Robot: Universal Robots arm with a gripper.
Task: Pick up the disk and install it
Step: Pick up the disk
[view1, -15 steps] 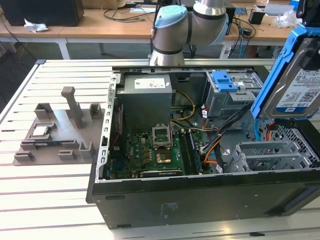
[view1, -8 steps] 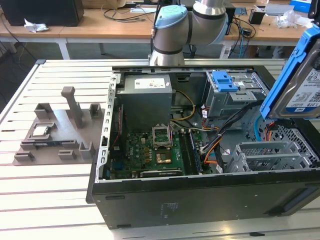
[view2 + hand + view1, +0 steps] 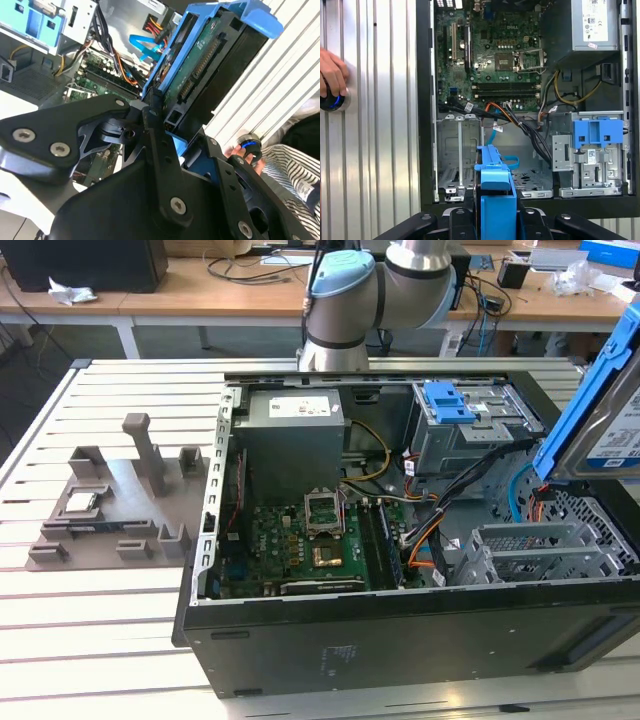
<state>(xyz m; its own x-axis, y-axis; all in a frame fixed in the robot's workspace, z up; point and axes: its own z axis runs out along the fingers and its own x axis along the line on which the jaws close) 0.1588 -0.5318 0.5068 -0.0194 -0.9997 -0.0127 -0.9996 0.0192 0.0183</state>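
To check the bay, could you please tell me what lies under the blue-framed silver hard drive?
The first wrist view shows a grey metal drive bay and blue cable under the disk in the gripper; the floor behind it is hidden.

Slatted table (image 3: 100,640) — computer case (image 3: 400,645), grey fixture (image 3: 118,502).

disk (image 3: 605,430) above open case (image 3: 400,640), seemingly over drive cage (image 3: 540,550)
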